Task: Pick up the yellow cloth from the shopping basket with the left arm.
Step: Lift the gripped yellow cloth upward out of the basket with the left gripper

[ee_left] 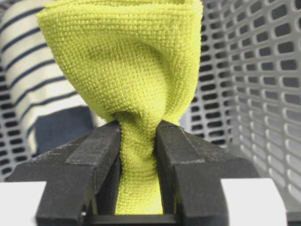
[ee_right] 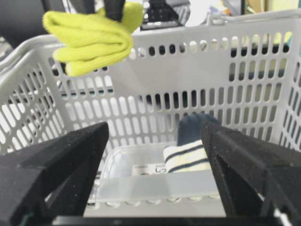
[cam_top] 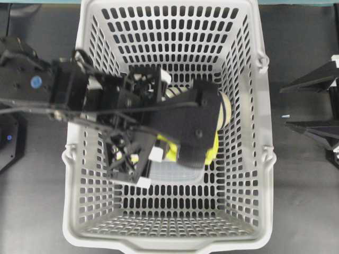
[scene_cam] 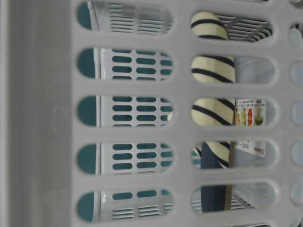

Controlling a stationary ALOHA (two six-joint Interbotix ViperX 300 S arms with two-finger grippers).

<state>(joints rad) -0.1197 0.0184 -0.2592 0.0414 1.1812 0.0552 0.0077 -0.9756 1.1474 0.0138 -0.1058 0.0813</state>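
Black jaws fill the bottom of the left wrist view, and they are clamped tight on the yellow cloth (ee_left: pixel 127 84), pinching a narrow neck of the fabric while the rest bunches out beyond the fingertips (ee_left: pixel 101 150). Behind it, the navy-and-cream striped slipper (ee_left: pixel 35 89) shows against the slotted basket wall.

From overhead, the left gripper (cam_top: pixel 175 151) reaches deep over the shopping basket (cam_top: pixel 254 174), its bulky black body covering most of the cloth (cam_top: pixel 213 153); only yellow edges peek out at its sides. Seen from the right wrist, the cloth (ee_right: pixel 91 37) hangs folded up by the basket's rim, well clear of the floor. Down there sits the slipper (ee_right: pixel 190 153), resting on top of a clear plastic container (ee_right: pixel 127 167) with a printed label.

Over on the right, the right gripper (cam_top: pixel 312 106) waits above the dark desk (cam_top: pixel 302 201), outside the basket, jaws spread wide and holding nothing.

Table-level view looks straight through the basket's slots: the striped slipper (scene_cam: pixel 213 71) lies on top of the labelled container (scene_cam: pixel 248 113).
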